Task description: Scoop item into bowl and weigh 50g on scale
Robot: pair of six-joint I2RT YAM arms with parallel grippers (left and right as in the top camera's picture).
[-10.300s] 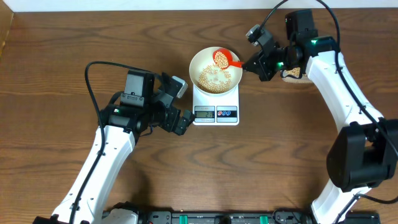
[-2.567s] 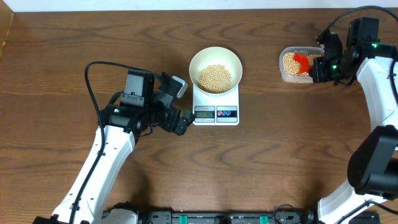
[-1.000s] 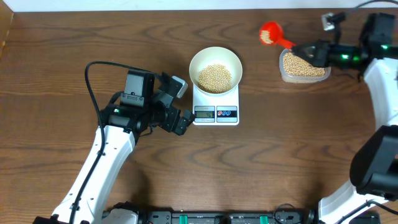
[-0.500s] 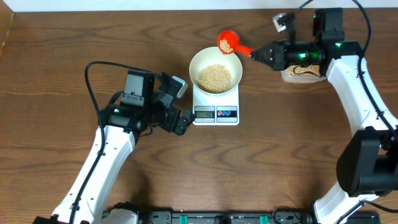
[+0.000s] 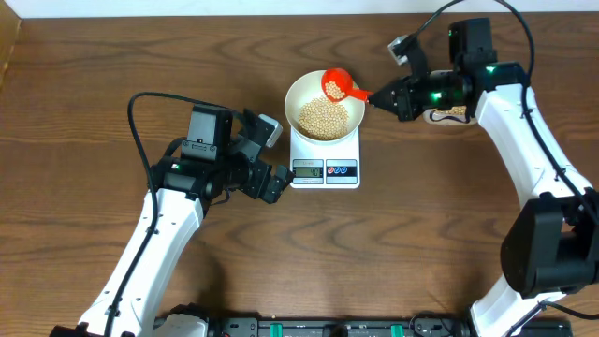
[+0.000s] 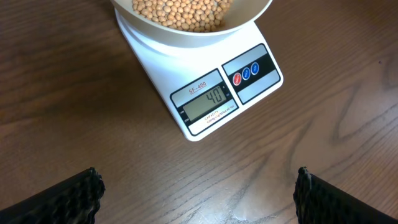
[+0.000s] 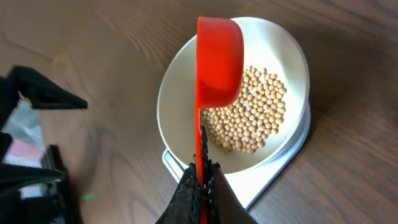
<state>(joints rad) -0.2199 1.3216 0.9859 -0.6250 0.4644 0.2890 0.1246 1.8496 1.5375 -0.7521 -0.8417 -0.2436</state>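
Observation:
The white bowl (image 5: 301,92) stands on the white scale (image 5: 325,167) and holds a heap of tan beans (image 5: 323,116). My right gripper (image 5: 382,97) is shut on the handle of a red scoop (image 5: 336,86), whose head hangs over the bowl near its far rim. In the right wrist view the scoop (image 7: 217,56) is seen edge-on above the bowl (image 7: 171,93) and beans (image 7: 252,118), its handle pinched in the gripper (image 7: 202,180). My left gripper (image 5: 272,157) stands open just left of the scale. In its wrist view the scale (image 6: 211,93) display reads 40, and nothing is in the gripper (image 6: 199,199).
A clear tub (image 5: 447,114) with beans sits at the back right, mostly hidden behind my right arm. The table's far edge runs along the top of the overhead view. A black cable (image 5: 140,131) loops left of my left arm.
My right arm has swung left from the tub with the scoop, bringing it from beyond the bowl to over the bowl. The left arm has not moved.

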